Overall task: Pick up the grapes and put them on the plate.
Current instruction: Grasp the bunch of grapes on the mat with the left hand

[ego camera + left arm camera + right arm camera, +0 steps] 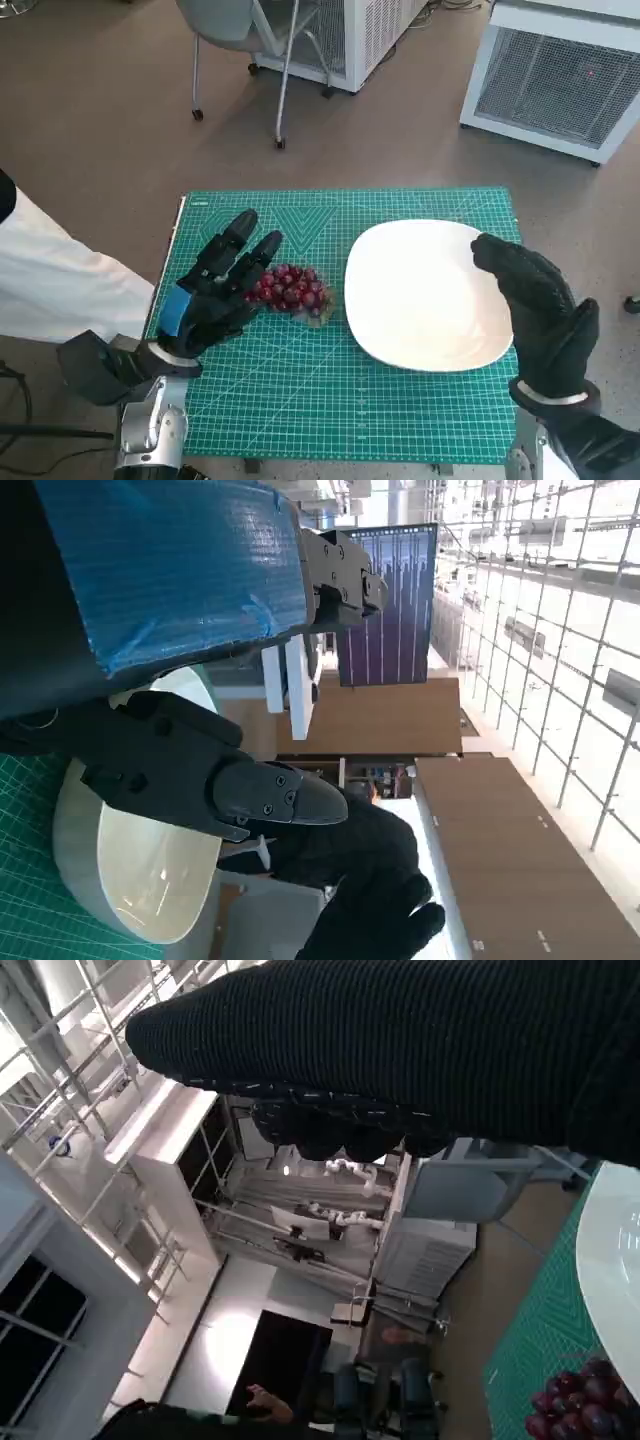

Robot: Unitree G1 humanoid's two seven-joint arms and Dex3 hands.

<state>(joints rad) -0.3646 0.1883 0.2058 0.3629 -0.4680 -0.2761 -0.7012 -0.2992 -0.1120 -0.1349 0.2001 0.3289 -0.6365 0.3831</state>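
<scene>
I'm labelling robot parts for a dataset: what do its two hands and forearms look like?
The left hand is black, jointed plastic with blue tape across its back, on a silvery metal forearm. The right hand wears a black knitted glove with a pale band at the wrist.

Even, bright indoor light; soft shadows (plate (425, 295) slightly glary), wrist views backlit, near parts blurred.

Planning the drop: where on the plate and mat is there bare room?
The plate is bare inside, apart from the right robot hand over its right rim. The mat is bare along its near edge. Crowded: the grapes under the left robot hand.
</scene>
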